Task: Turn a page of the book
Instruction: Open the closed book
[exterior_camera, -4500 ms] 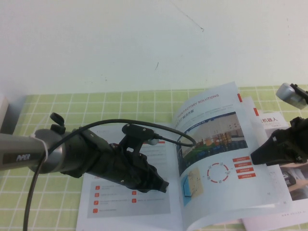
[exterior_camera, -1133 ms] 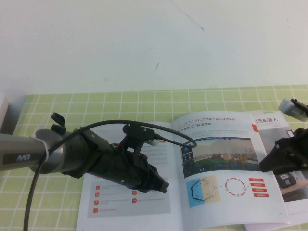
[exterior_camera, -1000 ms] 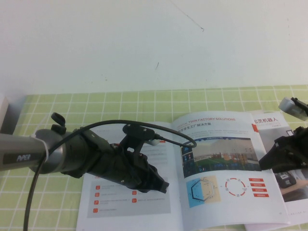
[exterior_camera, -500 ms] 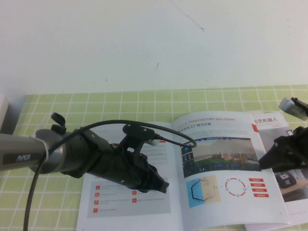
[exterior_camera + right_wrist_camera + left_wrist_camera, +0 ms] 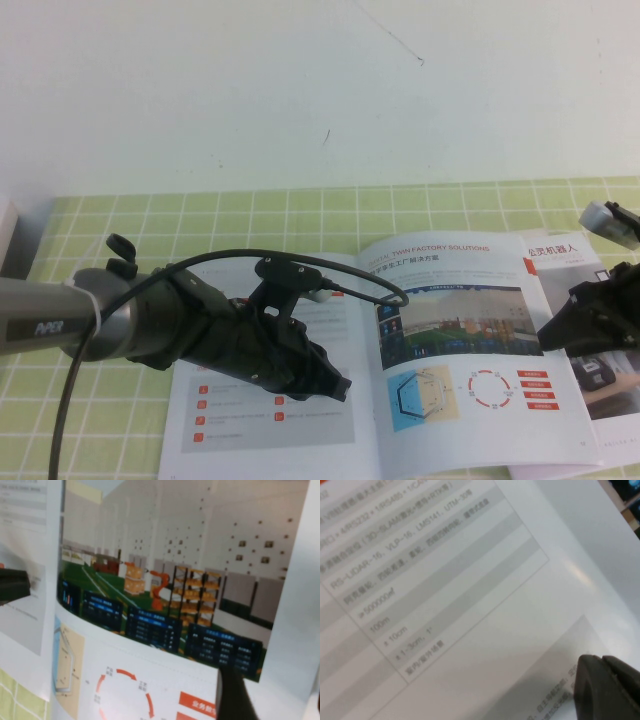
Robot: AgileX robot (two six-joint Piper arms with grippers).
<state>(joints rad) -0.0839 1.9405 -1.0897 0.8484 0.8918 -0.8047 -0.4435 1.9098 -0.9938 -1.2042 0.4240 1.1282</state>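
From above, the book (image 5: 400,350) lies open on the green-checked desk (image 5: 300,210), and the page (image 5: 470,350) headed "TWIN FACTORY SOLUTIONS" rests flat on the right half, a second booklet (image 5: 590,330) poking out from under its far right side. The left gripper (image 5: 335,385) sits low on the left-hand leaf near the spine, apparently pinning that half down, with its jaws looking together. The right gripper (image 5: 548,337) is at the outer edge of the page, roughly level with the dark screenshot, but from here I cannot tell whether its jaws are apart or together. In the left wrist view there is only the glossy printed leaf close up, with the dark tip of the left gripper (image 5: 605,687) just over the paper, the two jaws pressed side by side with only a thin seam between. In the right wrist view the page (image 5: 165,605) fills the frame, warehouse screenshot and red ring plain to see, and one dark fingertip (image 5: 235,695) lies against the white margin by the page edge; I cannot make out a grip on the paper. My guess is the turn is all but done: the raised page has come down on the right. Next the right gripper would have to come clear of the page's edge, gently, since glossy paper slips.
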